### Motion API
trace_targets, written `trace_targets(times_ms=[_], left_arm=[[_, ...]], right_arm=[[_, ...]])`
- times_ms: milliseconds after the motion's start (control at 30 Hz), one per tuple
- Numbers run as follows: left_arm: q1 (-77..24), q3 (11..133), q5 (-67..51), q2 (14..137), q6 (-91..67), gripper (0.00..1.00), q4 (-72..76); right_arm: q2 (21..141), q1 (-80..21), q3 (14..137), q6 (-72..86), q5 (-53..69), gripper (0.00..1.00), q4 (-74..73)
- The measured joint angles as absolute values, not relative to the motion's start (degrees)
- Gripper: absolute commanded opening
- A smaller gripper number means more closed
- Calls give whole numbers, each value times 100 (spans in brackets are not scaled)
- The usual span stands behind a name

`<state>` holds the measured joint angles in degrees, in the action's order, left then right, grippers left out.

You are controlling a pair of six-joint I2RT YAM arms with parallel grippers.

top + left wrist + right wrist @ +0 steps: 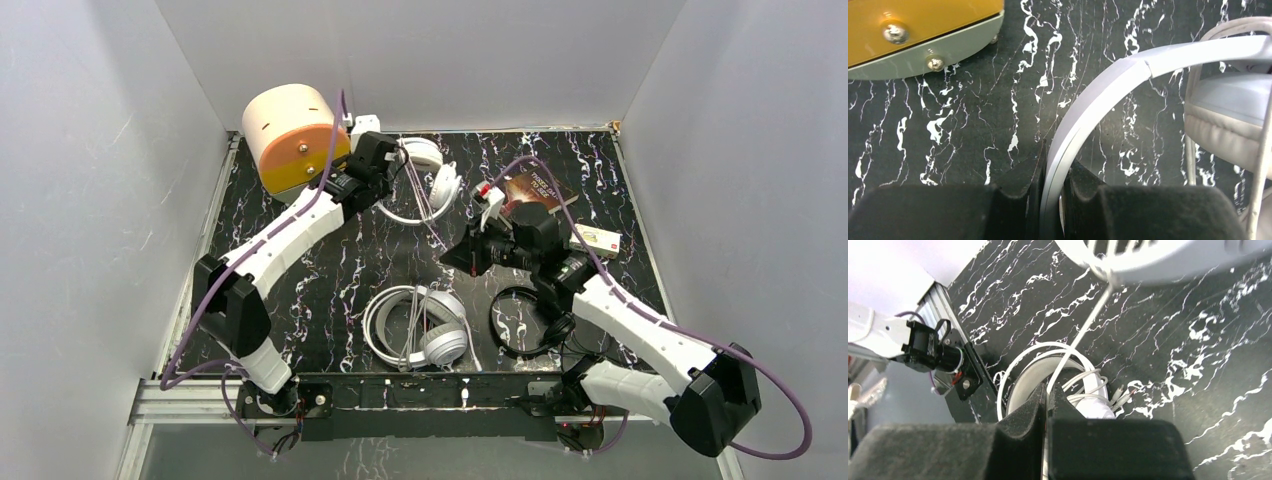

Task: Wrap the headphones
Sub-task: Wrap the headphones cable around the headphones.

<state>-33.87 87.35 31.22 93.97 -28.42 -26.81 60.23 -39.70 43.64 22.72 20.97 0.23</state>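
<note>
The slimmer white headphones [428,178] hang in the air over the back of the table, and my left gripper [375,170] is shut on their headband [1108,85]. Beside the band is one padded ear cup [1228,110]. A thin white cord [432,222] runs from this pair toward the middle of the table. My right gripper [470,255] is shut on that cord [1083,330], above the big white headphones [420,325]. That big pair [1088,390] has cord coiled around it. The black headphones [525,320] lie near the right arm's base.
A cream and orange cylinder [295,135] stands at the back left, close to my left gripper. A brown book [540,190] and a small white box [597,238] lie at the back right. White walls enclose the black marbled table [330,270].
</note>
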Motion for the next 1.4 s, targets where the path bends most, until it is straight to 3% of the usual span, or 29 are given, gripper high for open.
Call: trace_targets(times_ms=[267, 633, 1033, 1400], left_arm=[[-3562, 8523, 2541, 9509, -1492, 0, -2427], [-4123, 8272, 1374, 9360, -196, 0, -2300], [-4145, 7964, 440, 8866, 427, 0, -2311], [-4222, 7964, -246, 8844, 626, 0, -2434]], right_arm=[[6790, -4032, 6101, 528, 2464, 0, -1614], [7406, -4257, 7424, -2453, 2912, 0, -3336], [7314, -4475, 7677, -5699, 3441, 0, -4298], [7876, -4692, 8287, -6705, 3404, 0, -4882]])
